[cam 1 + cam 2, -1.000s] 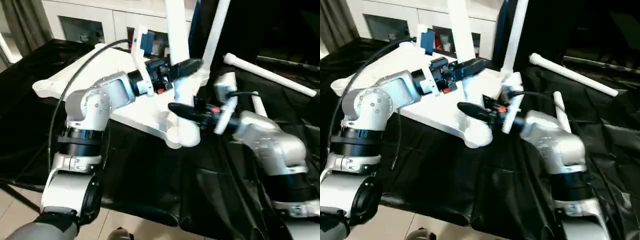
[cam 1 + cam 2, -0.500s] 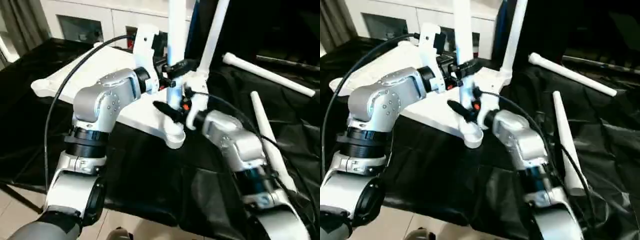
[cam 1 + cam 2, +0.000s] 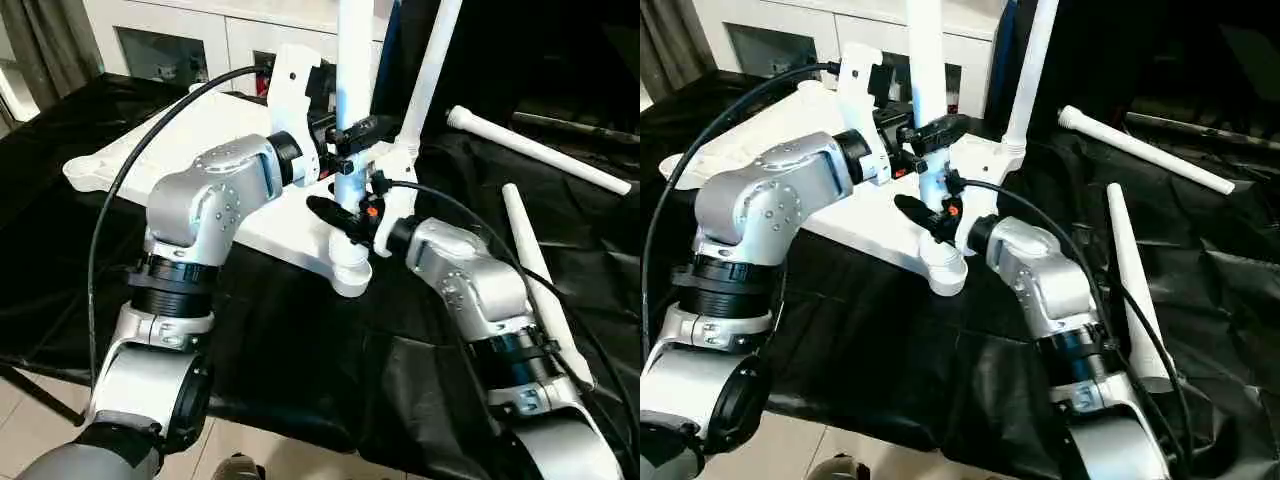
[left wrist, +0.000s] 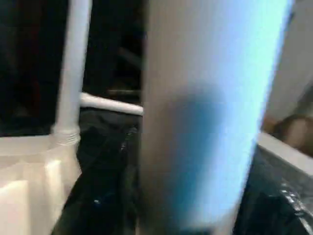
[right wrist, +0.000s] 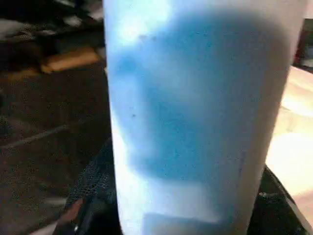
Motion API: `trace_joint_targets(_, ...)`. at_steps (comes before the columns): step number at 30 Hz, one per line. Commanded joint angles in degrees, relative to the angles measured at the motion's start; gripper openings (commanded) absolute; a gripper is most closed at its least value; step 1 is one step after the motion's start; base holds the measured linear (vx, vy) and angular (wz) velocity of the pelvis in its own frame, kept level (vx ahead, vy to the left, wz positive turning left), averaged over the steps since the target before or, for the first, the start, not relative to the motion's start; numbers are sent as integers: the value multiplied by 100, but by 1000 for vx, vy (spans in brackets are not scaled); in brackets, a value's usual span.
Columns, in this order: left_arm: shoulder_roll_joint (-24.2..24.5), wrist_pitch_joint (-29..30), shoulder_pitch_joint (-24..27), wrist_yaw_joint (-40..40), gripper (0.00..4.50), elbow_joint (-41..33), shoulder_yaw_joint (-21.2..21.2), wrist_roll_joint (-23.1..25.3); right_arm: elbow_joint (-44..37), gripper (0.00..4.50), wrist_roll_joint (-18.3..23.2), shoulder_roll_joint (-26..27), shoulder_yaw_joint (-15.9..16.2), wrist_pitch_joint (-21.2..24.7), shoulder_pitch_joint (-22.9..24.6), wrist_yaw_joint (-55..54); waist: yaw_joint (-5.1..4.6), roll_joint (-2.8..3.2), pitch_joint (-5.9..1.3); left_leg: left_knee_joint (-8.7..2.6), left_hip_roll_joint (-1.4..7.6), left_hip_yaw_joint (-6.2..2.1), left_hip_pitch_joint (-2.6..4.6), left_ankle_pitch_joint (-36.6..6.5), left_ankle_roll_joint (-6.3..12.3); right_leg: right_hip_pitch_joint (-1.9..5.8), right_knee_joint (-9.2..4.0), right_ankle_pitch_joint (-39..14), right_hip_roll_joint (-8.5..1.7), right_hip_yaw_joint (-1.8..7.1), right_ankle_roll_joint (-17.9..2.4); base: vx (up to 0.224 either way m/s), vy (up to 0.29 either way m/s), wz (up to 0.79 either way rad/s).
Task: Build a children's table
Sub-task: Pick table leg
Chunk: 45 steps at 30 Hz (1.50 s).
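The white tabletop (image 3: 200, 150) lies underside up on the black-draped table. One white leg (image 3: 353, 60) stands upright in its near corner socket (image 3: 350, 272). My left gripper (image 3: 360, 130) is at this leg partway up. Lower down, just above the socket, my right gripper (image 3: 335, 215) is shut on the same leg, a black finger on each side. Both wrist views show this leg (image 4: 205, 112) (image 5: 195, 112) very close up. A second leg (image 3: 432, 70) stands upright in the far corner socket.
Two loose white legs lie on the black cloth to the right, one far back (image 3: 540, 150) and one nearer (image 3: 535, 270) beside my right forearm. A white cabinet with glass doors (image 3: 170, 40) stands behind the table. The cloth's front edge drops to the floor.
My right arm has swung in from the right and its gripper has closed on the upright leg above the socket. My left arm has shifted its elbow while staying at the leg.
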Motion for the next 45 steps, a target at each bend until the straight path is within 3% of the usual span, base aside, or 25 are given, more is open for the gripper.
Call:
trace_joint_targets(1, 32, -145, -25, -99, 273, 86, 206, -101, -378, 188, 408, -116, -167, 119, 111, 495, -8, -22, -473, -369, 173, -28, 89, -629, -22, 349, -377, -591, -455, 285, -916, 0, 0, 0)
trace_joint_targets(2, 46, -132, -19, -149, 288, 97, 226, -140, -420, 188, 456, -129, -177, 143, 124, 548, 6, -24, -477, -367, 183, -27, 94, -634, -1, 347, -372, -571, -463, 286, -943, 0, 0, 0)
trace_joint_targets(3, 103, -93, 11, -333, 296, 112, 273, -258, -549, 188, 606, -177, -207, 232, 163, 709, 3, 31, -479, -367, 183, -36, 97, -636, -12, 336, -362, -559, -460, 283, -970, 0, 0, 0)
trace_joint_targets(4, 162, -79, 46, -498, 298, 100, 286, -337, -639, 188, 706, -226, -224, 302, 191, 823, -6, 21, -474, -370, 179, -31, 99, -687, -7, 343, -385, -555, -442, 281, -974, 0, 0, 0)
trace_joint_targets(6, 293, -10, 133, -898, 298, 50, 338, -556, -826, 188, 877, -370, -236, 448, 260, 1052, -3, 69, -477, -373, 172, -41, 103, -726, -43, 352, -382, -563, -441, 277, -1001, 0, 0, 0)
trace_joint_targets(7, 326, 22, 139, -974, 298, 34, 354, -604, -872, 188, 917, -429, -238, 478, 282, 1139, -6, 44, -472, -378, 178, -37, 101, -748, -63, 347, -379, -566, -441, 282, -1018, 0, 0, 0)
trace_joint_targets(8, 344, 44, 139, -1010, 298, 24, 363, -630, -897, 188, 940, -464, -241, 494, 294, 1192, -16, 72, -473, -378, 178, -39, 108, -819, -101, 344, -392, -636, -443, 278, -1032, 0, 0, 0)
trace_joint_targets(9, 352, 59, 129, -1019, 273, 33, 372, -638, -909, 188, 959, -487, -249, 505, 300, 1225, -15, 61, -473, -377, 178, -37, 109, -847, -113, 347, -394, -670, -444, 279, -1033, 0, 0, 0)
trace_joint_targets(15, 424, 69, 43, -1050, 231, 254, 475, -726, -1045, 188, 1135, -728, -343, 659, 348, 1503, 2, 45, -476, -377, 186, -43, 108, -833, -146, 354, -398, -772, -455, 277, -1015, 0, 0, 0)
trace_joint_targets(21, 416, 132, 6, -873, 190, 257, 536, -817, -1009, 188, 924, -794, -256, 466, 349, 1519, -4, 27, -486, -362, 177, -36, 95, -709, -103, 360, -376, -570, -449, 275, -1072, 0, 0, 0)
trace_joint_targets(27, 419, 115, -90, -818, 184, 278, 509, -820, -895, 188, 790, -804, -191, 265, 293, 1470, 0, 35, -481, -366, 184, -41, 105, -756, -123, 355, -382, -687, -455, 275, -1046, 0, 0, 0)
trace_joint_targets(28, 417, 92, -101, -816, 184, 264, 497, -830, -854, 244, 824, -792, -222, 307, 267, 1460, 1, 54, -480, -366, 184, -43, 107, -763, -125, 349, -381, -679, -452, 273, -1051, 0, 0, 0)
trace_joint_targets(30, 430, 72, -101, -868, 184, 230, 447, -825, -792, 258, 929, -758, -313, 429, 213, 1418, -3, 37, -481, -366, 184, -40, 108, -774, -121, 352, -384, -663, -450, 275, -1061, 0, 0, 0)
trace_joint_targets(31, 444, 33, -85, -944, 184, 174, 365, -788, -744, 258, 945, -757, -380, 443, 142, 1404, 6, 68, -489, -361, 186, -45, 100, -764, -127, 359, -367, -607, -454, 275, -1069, 0, 0, 0)
trace_joint_targets(34, 502, -13, -49, -1117, 181, 93, 214, -723, -711, 298, 858, -833, -369, 436, 77, 1421, -19, 88, -488, -368, 176, -52, 110, -784, -154, 359, -378, -624, -431, 270, -988, 0, 0, 0)
trace_joint_targets(40, 571, -88, -31, -1464, 180, 32, 39, -713, -823, 303, 1047, -1447, -153, 867, -5, 2295, 9, 127, -497, -347, 179, -46, 125, -782, -85, 373, -355, -332, -414, 270, -1167, 0, 0, 0)
trace_joint_targets(45, 519, 21, -45, -1693, 180, -125, -68, -896, -796, 303, 1002, -1726, 76, 957, -55, 2732, -11, 87, -489, -340, 175, -42, 105, -883, -74, 387, -387, -582, -437, 267, -1189, 0, 0, 0)
